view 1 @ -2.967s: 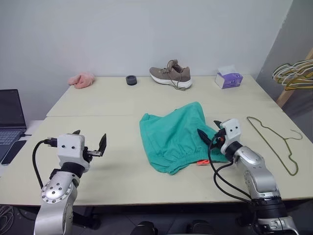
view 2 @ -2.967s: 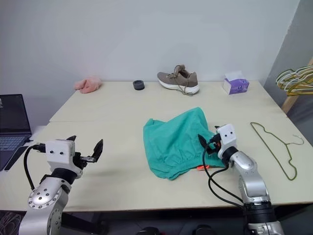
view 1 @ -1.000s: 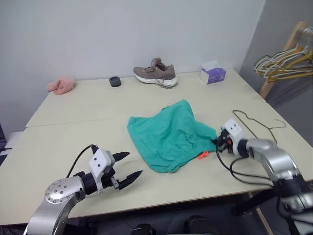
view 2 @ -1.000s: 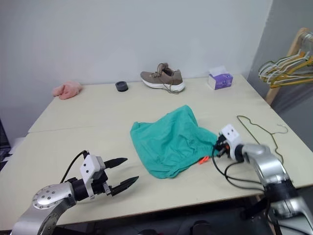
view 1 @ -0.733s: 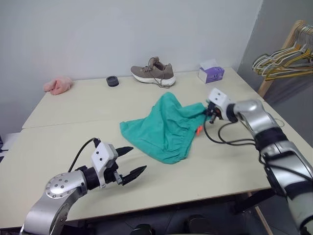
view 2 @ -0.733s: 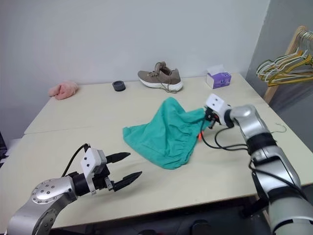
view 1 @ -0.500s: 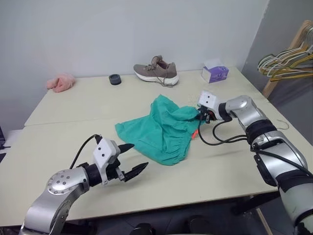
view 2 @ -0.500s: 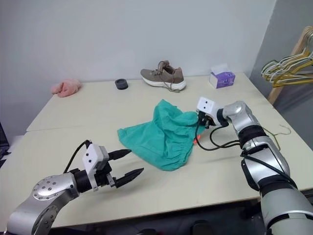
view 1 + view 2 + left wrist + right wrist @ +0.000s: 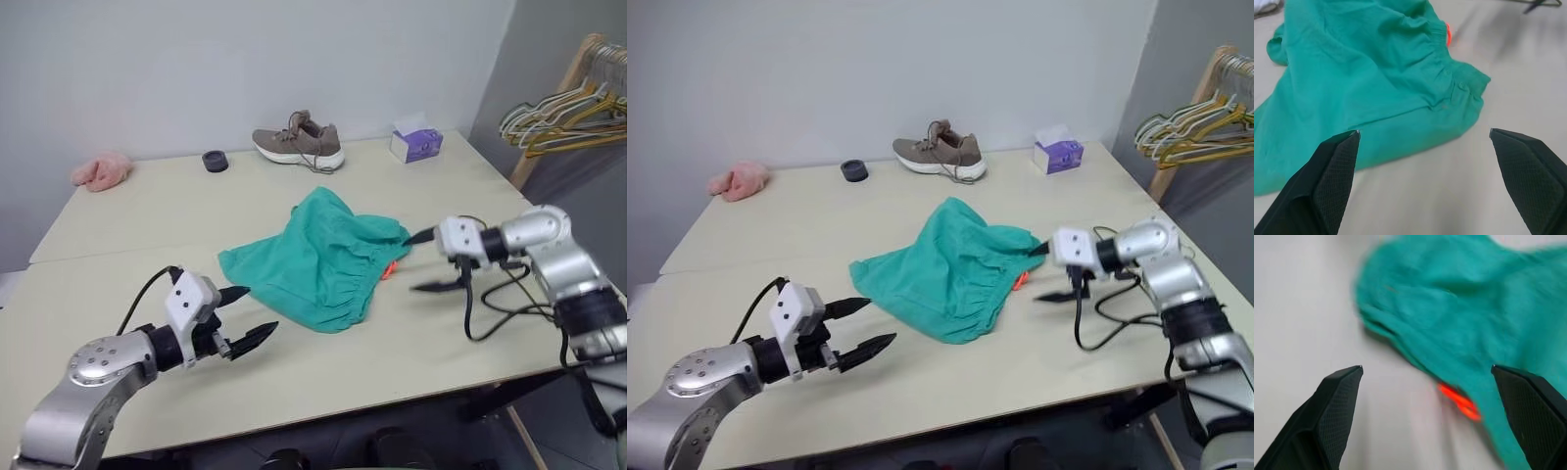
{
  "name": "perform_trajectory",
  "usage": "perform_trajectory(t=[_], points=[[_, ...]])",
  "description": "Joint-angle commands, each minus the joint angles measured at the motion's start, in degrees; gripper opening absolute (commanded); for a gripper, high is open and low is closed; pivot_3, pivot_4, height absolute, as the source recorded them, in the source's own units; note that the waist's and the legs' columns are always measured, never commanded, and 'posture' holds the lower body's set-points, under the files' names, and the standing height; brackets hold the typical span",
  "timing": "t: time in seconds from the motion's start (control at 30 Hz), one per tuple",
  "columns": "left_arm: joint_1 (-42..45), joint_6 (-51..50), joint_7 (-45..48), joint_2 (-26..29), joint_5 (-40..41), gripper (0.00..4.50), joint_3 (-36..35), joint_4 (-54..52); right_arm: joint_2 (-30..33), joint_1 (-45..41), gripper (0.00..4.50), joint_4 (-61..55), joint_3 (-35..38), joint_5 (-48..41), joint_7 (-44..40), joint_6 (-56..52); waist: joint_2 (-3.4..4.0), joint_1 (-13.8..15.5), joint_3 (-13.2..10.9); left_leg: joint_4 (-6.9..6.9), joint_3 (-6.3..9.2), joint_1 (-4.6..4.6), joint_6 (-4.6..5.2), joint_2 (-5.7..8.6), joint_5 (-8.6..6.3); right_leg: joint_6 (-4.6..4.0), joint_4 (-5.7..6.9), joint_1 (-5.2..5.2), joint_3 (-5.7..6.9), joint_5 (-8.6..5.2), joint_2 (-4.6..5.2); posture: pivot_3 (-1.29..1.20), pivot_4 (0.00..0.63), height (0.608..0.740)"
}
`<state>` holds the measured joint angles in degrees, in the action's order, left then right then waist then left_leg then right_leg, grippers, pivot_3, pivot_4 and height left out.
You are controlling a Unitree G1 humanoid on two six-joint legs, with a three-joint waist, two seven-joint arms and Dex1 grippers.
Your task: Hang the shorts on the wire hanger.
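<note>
The teal-green shorts [image 9: 313, 257] lie crumpled in the middle of the table [image 9: 118, 230], waistband and orange tag [image 9: 390, 269] toward the right. My right gripper [image 9: 413, 262] hovers just right of the tag, open and empty, its fingers clear of the cloth. In the right wrist view the shorts [image 9: 1459, 318] and tag [image 9: 1459, 401] lie ahead of the spread fingers. My left gripper [image 9: 260, 308] is open near the shorts' front left corner, a short gap from the cloth, which shows ahead of it [image 9: 1376, 73]. The wire hanger is hidden behind my right arm.
Along the table's far edge stand a brown shoe [image 9: 299, 144], a purple tissue box [image 9: 416, 146], a small black ring [image 9: 214, 160] and a pink fluffy item [image 9: 98, 169]. Several hangers [image 9: 558, 106] hang on a wooden rack beyond the table's right edge.
My right gripper carried the right end of the shorts' waistband toward the table's far edge, then let go, opened and drew back to the right. The shorts have settled in a heap. The left gripper stays open.
</note>
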<state>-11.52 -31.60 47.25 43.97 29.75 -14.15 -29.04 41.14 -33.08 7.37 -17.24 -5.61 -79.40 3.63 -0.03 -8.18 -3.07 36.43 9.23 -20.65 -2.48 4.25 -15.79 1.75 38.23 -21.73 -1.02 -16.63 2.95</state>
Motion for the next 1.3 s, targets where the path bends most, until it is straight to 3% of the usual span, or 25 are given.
perform_trajectory(t=[0.03,0.3,0.37,0.53,0.67,1.0,1.3], points=[[-1.1,1.0,1.3,2.1,-0.3,4.50,-4.5,1.4,-5.1,3.4,4.48,-9.5,-3.1,3.5,7.6,-4.2,-0.01,-0.2,0.0,0.00,-0.01,0.00,0.00,0.00,0.00,0.00,0.03,-0.01,0.00,0.00,0.00,-0.17,0.000,0.740],[-2.6,3.0,2.1,2.7,-1.7,4.50,-7.0,3.9,-13.3,2.6,4.48,-5.5,-10.1,14.2,17.5,-6.7,-0.05,1.6,0.0,0.55,0.03,0.43,-0.01,0.06,0.04,0.25,0.64,0.35,0.00,-0.04,-0.01,-0.14,0.000,0.740],[-2.4,3.7,2.4,2.6,-2.1,4.50,-6.8,4.7,-13.9,1.6,4.48,-3.0,-12.1,17.3,18.3,-6.6,-0.04,1.8,0.0,0.50,0.00,0.86,-0.01,0.04,0.03,0.18,0.65,0.46,0.00,-0.09,-0.02,-0.14,0.000,0.740],[-2.0,5.8,3.2,2.2,-3.0,4.50,-6.1,6.8,-15.3,-0.9,4.48,0.9,-14.6,22.8,21.5,-5.2,-0.07,2.0,0.0,0.49,0.01,0.83,-0.01,0.04,0.03,0.19,0.66,0.40,-0.02,-0.09,-0.03,-0.14,0.000,0.740],[-2.0,7.8,3.9,1.5,-3.7,4.50,-5.3,8.2,-16.8,-1.9,3.57,2.7,-15.0,24.4,22.4,-7.6,-0.15,1.8,0.1,0.43,0.00,0.80,-0.02,0.02,0.02,0.18,0.66,0.39,-0.03,-0.09,-0.03,-0.15,0.000,0.740],[-1.3,12.4,3.7,-0.5,-5.3,4.50,-3.8,11.4,-17.5,-3.1,0.02,3.8,-13.5,23.0,20.8,-9.4,-0.16,1.7,0.1,0.46,0.02,0.81,-0.02,0.03,0.02,0.18,0.66,0.40,-0.01,-0.09,-0.03,-0.15,0.000,0.740],[8.6,24.9,-3.6,-1.4,-18.2,4.50,0.3,22.0,-11.7,-3.9,0.02,-11.1,-7.9,13.8,11.1,-15.4,-0.18,2.0,0.1,0.46,0.07,0.74,-0.02,0.05,0.02,0.19,0.62,0.39,0.01,-0.09,-0.02,-0.17,0.000,0.740]])
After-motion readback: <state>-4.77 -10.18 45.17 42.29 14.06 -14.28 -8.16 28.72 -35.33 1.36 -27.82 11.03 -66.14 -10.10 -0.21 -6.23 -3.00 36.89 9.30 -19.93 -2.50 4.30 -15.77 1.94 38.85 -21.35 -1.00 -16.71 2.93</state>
